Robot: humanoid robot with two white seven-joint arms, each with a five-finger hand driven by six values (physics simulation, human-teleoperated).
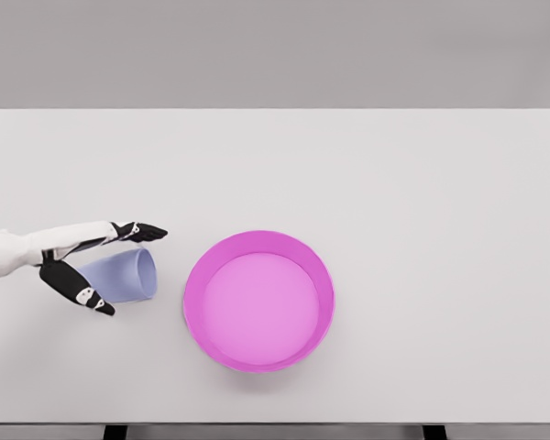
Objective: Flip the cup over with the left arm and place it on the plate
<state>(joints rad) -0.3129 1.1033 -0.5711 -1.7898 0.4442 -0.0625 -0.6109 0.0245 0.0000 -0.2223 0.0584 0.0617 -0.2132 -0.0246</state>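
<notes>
A pale lavender cup [124, 274] lies on its side on the white table, its mouth facing right toward the plate. My left hand [119, 268] reaches in from the left edge and straddles the cup, with the fingers [139, 231] stretched out above it and the thumb [81, 289] below it. The hand is spread around the cup and I see no firm closure on it. A round pink plate [198, 275] with a raised rim sits just right of the cup, near the table's middle front. The right arm does not show.
The white table [394, 183] spans the whole view, with its front edge near the bottom of the picture and a grey wall behind it.
</notes>
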